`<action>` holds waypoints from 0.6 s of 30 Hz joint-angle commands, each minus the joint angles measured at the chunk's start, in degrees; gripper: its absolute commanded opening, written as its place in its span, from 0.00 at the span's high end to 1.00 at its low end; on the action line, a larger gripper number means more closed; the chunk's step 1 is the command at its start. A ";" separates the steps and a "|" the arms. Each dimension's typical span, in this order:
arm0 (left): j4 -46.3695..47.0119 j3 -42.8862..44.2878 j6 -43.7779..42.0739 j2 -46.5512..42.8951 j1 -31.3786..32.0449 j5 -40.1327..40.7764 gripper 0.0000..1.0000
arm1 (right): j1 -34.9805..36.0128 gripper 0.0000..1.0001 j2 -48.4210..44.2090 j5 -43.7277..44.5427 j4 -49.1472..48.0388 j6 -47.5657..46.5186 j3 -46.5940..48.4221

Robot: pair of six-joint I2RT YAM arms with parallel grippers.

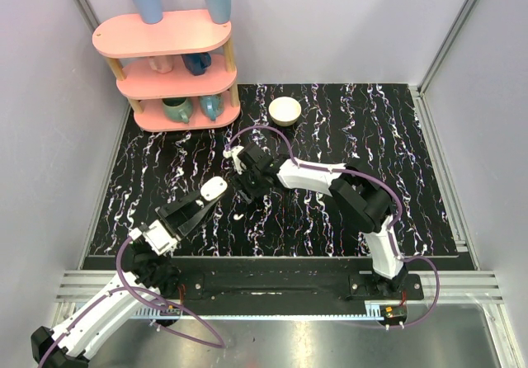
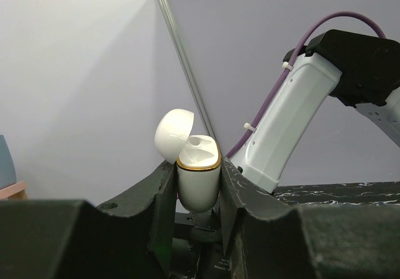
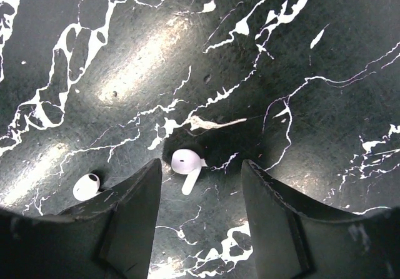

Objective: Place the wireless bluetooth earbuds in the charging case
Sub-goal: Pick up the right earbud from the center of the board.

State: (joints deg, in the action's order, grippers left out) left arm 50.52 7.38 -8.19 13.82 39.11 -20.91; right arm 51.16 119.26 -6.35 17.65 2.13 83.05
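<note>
The left claw (image 2: 197,177) is clamping the open charging case (image 2: 199,194); the right claw (image 3: 201,185) is straddling one earbud (image 3: 184,161), half open and empty. It is light, glossy and probably slippery, so pinching its bulbous head seems best.

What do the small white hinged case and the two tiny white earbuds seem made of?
Small white hinged case: probably glossy hard plastic, smooth with soft highlights; its gold rim band may be metal or paint. Two tiny white earbuds: likely similar glossy plastic, from their shine.
</note>
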 commanded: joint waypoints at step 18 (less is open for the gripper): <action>2.21 1.68 -0.52 0.06 0.17 1.22 1.00 | 1.31 0.51 1.68 -1.91 2.65 -1.87 3.70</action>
State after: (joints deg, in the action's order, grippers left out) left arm 50.50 7.38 -8.16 13.82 39.11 -20.91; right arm 51.55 120.70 -6.68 18.81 1.37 85.17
